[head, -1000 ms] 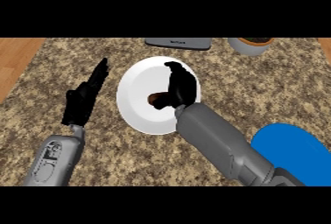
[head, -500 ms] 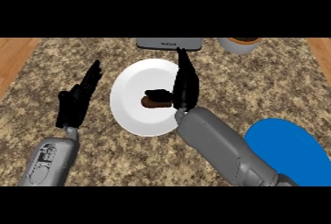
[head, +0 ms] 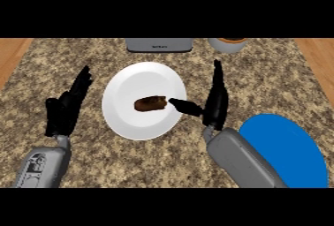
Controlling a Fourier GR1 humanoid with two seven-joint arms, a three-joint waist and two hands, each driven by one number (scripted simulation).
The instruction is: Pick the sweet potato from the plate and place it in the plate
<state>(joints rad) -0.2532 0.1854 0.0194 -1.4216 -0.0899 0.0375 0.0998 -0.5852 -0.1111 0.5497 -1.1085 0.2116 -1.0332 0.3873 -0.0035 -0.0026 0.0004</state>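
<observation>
Sweet potato (head: 150, 103) mid-frame on white plate (head: 130, 79); likely firm, rounded, prone to rolling; grasp across middle; right robot hand (head: 212, 103) spread, empty, thumb near it; left robot hand (head: 65, 110) open, resting.

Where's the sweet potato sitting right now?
In the head view the sweet potato lies near the middle of the white plate, left of the blue plate, with the right robot hand open just beside it, thumb pointing at it.

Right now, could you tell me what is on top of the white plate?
The sweet potato lies near the middle of the white plate. The right hand's thumb reaches over the plate's right rim, its tip beside the potato. That thumb hides a bit of the rim.
</observation>
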